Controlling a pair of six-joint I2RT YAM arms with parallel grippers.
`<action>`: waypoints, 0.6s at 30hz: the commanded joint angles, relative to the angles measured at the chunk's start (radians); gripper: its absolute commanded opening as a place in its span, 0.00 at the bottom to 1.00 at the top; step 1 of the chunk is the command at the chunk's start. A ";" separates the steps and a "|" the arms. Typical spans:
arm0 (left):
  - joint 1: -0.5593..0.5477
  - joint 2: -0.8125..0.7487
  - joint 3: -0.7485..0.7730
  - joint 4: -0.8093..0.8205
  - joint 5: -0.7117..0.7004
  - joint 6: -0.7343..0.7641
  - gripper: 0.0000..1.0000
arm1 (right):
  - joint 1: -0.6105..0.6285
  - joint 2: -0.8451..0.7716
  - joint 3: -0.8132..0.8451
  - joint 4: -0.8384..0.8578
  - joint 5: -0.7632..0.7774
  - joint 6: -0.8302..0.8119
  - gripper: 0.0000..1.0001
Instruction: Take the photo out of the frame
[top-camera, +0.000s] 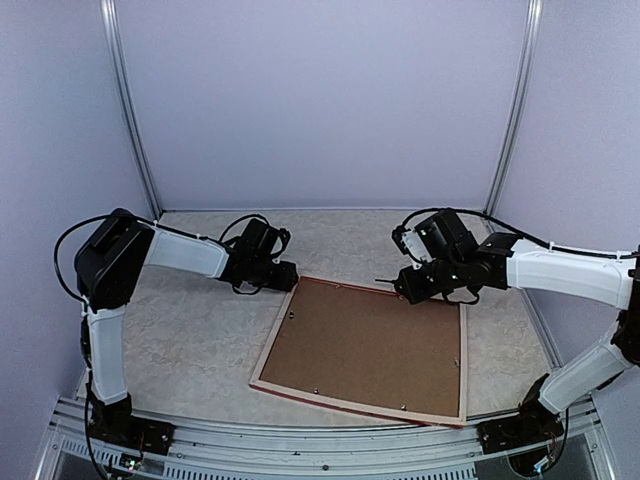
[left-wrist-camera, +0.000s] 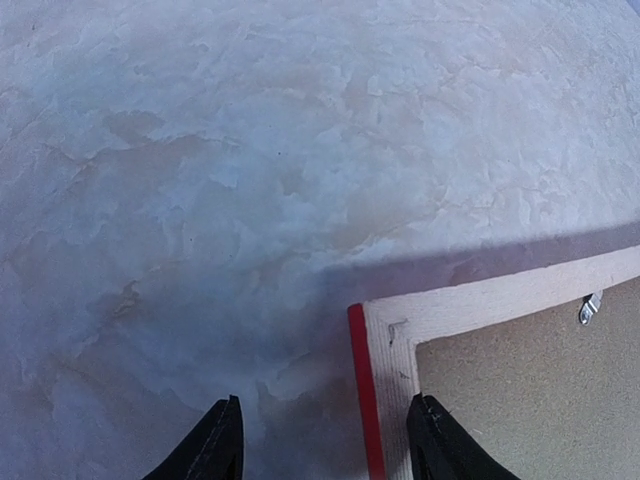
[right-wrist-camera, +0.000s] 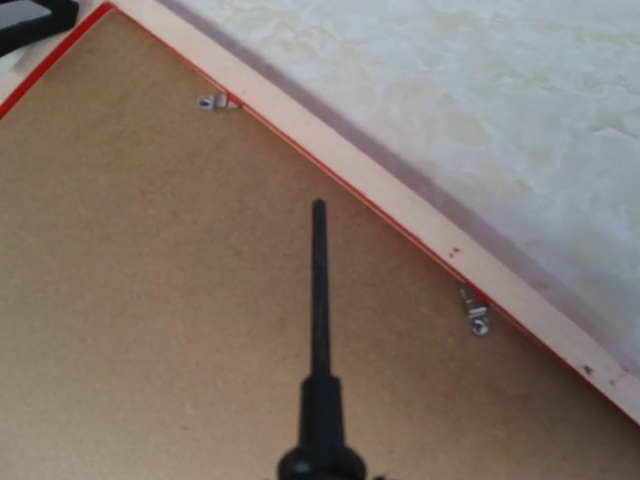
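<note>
Overhead, the left arm rises from its base, folds at a black elbow and sends its white forearm rightward, low over the bench (top-camera: 190, 330). The left gripper (top-camera: 284, 275) hovers at the frame's far left corner. It is spread wide and holds nothing. Its two black fingers (left-wrist-camera: 218, 448) straddle that corner: one over the mottled, marble-patterned bench, one over the rim.

The frame (left-wrist-camera: 480, 305) lies face down and flat near the middle of the bench, a single large rectangle. Its back rim is pale bare wood with a thin bright red edge. One matt brown backing board (top-camera: 370, 345) fills the opening, so the photo is hidden. The right wrist view shows two small metal tabs (right-wrist-camera: 212, 101) on the far rim; the left wrist view shows one.

The right arm reaches leftward, forearm nearly level. The right gripper (top-camera: 412, 285) clamps one screwdriver (right-wrist-camera: 320, 300), whose slim black shaft points out over the board towards the far rim.
</note>
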 joint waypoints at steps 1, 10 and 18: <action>-0.031 0.015 -0.028 0.005 0.002 -0.008 0.57 | -0.004 0.042 0.043 0.036 -0.032 -0.006 0.00; -0.082 -0.002 -0.061 0.002 -0.049 -0.031 0.46 | -0.003 0.169 0.131 0.070 -0.117 -0.013 0.00; -0.103 -0.022 -0.113 0.015 -0.083 -0.059 0.28 | -0.003 0.341 0.282 0.052 -0.202 -0.010 0.00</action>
